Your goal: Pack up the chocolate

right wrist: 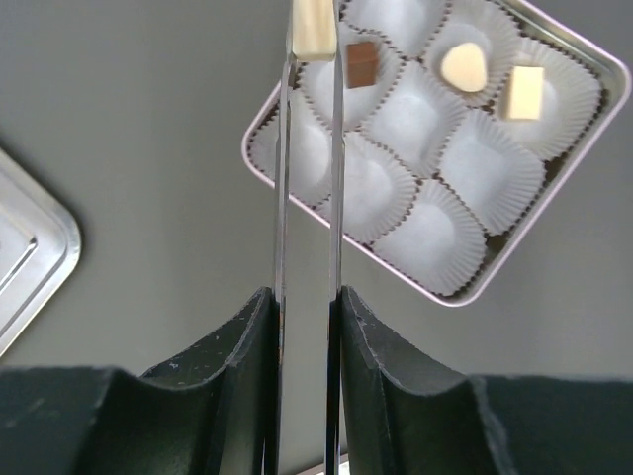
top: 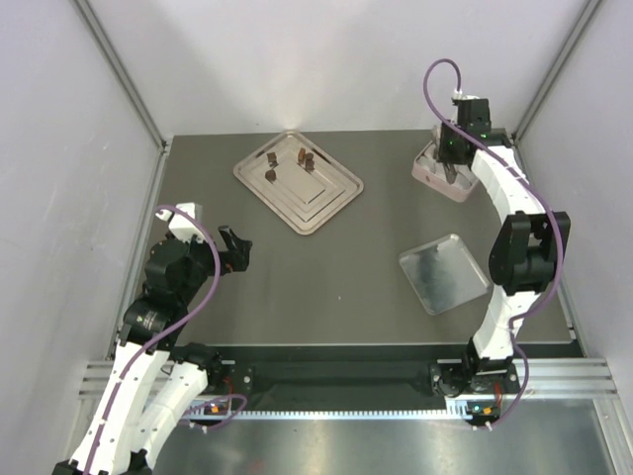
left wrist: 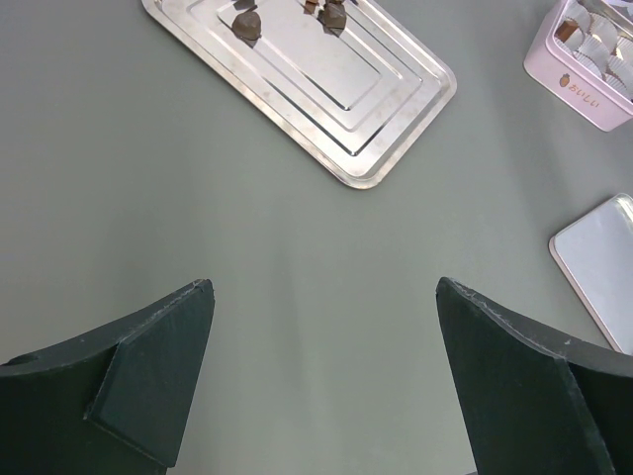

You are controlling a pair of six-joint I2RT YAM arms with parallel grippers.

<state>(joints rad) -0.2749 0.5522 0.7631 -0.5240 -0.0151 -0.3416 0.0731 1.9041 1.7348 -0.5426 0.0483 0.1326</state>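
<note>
Several dark chocolate pieces [top: 302, 156] lie on the stepped steel tray [top: 326, 203] at the back left; four of them [left wrist: 247, 22] show at least in part in the left wrist view. My right gripper [right wrist: 305, 297] is shut on thin metal tongs [right wrist: 308, 188], whose tips pinch a pale cream chocolate [right wrist: 315, 30] above the corner of the pink box [right wrist: 435, 292]. In the box's white paper cups sit a brown piece [right wrist: 361, 64] and two cream pieces [right wrist: 463, 67]. My left gripper [left wrist: 324, 287] hangs open over bare table, holding nothing.
The box's shiny lid [top: 445, 272] lies flat at the right, between the right arm's base and the pink box [top: 435, 170]. White walls with metal posts close in the table on three sides. The left arm [top: 163, 287] stands near the front left.
</note>
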